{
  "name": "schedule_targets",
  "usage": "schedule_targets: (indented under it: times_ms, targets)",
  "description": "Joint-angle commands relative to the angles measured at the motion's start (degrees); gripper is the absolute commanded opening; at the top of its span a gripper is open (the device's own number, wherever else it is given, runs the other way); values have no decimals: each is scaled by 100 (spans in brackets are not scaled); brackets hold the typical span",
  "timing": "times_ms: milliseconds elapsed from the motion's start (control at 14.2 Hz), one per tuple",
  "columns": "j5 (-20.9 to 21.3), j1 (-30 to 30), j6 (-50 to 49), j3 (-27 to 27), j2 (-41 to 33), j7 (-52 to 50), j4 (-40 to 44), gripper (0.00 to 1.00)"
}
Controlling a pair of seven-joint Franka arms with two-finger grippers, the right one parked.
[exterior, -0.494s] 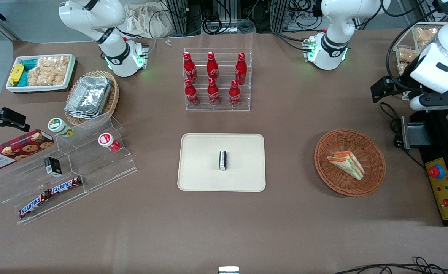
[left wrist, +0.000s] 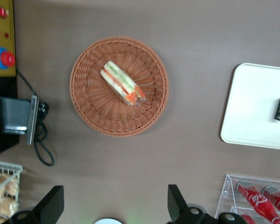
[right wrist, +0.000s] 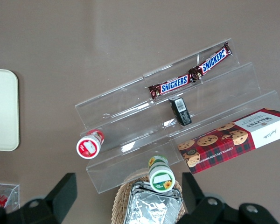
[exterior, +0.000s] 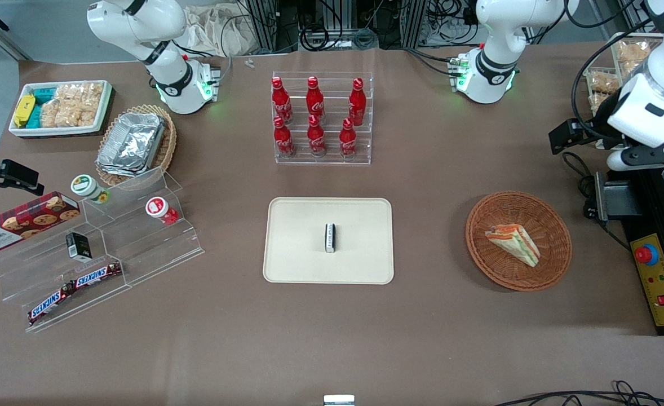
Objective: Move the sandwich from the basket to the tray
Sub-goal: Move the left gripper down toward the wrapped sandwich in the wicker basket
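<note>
Lying untouched in the basket (exterior: 557, 248), the sandwich (exterior: 513, 243) awaits pickup; nothing is done. Gripper (left wrist: 113, 205) hovers above the basket, fingers apart and empty; tray (exterior: 298, 254) waits nearby.

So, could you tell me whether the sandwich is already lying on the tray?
No, the sandwich lies in the basket; the tray holds only a small dark item.

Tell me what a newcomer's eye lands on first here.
First the red cola bottles in their clear rack, farther from the front camera than the tray. Next the sandwich lying in the basket toward the working arm's end. The left arm's hand hangs open, high above the table beside the basket, holding nothing.
</note>
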Motion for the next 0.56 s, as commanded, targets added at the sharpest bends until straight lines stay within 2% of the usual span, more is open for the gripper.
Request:
schedule_targets:
  times_ms: [0, 282, 494]
  targets:
    - [-107, 234, 91, 132, 42, -467, -273, 100]
    - [-107, 631, 915, 141, 15, -810, -1143, 100]
    - [-107, 790, 1890, 141, 33, -889, -2004, 100]
